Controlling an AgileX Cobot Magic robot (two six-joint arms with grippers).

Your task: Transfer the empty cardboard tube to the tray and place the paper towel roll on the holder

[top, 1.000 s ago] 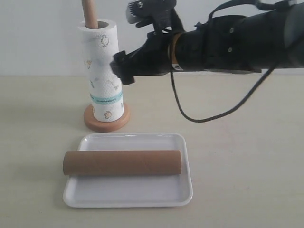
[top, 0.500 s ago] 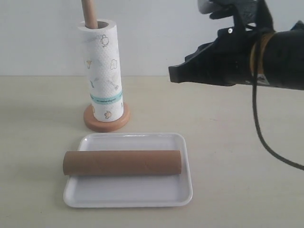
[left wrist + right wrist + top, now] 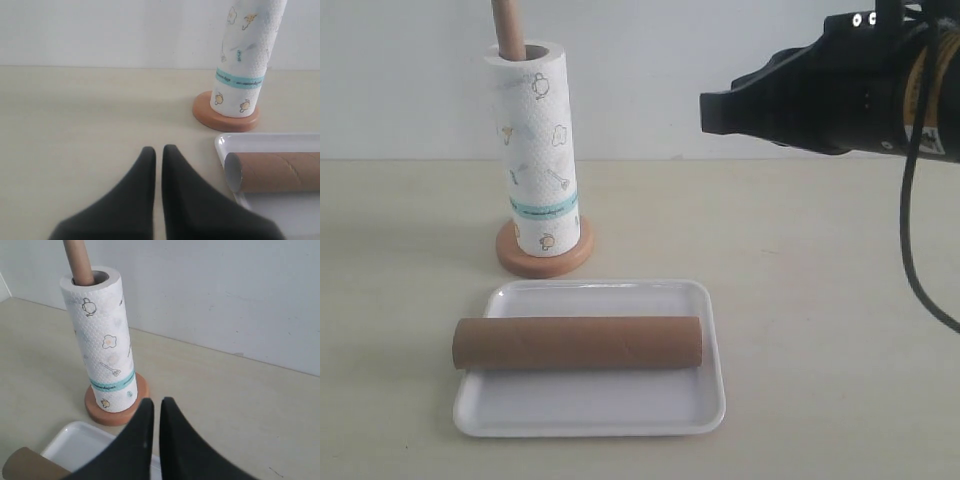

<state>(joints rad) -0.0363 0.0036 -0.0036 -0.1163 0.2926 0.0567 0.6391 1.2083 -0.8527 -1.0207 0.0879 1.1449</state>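
The empty cardboard tube (image 3: pixel 578 342) lies lengthwise across the white tray (image 3: pixel 620 410), its open end (image 3: pixel 234 172) showing in the left wrist view. The paper towel roll (image 3: pixel 537 150) stands upright on the holder (image 3: pixel 565 262), with the wooden pole (image 3: pixel 505 25) sticking out of its top. My right gripper (image 3: pixel 712 110) hangs high at the right, well clear of the roll, shut and empty; its fingertips (image 3: pixel 156 402) are close together. My left gripper (image 3: pixel 158 149) is shut and empty, well above the table, short of the tray and to its left, outside the exterior view.
A pale wall (image 3: pixel 640 70) runs behind the table. The right arm's black cable (image 3: pixel 920 260) loops down at the right edge. Bare tabletop (image 3: pixel 820 330) spreads to the right of the tray.
The right arm has pulled back to the right and away from the paper towel roll. The roll, tube and tray have not moved.
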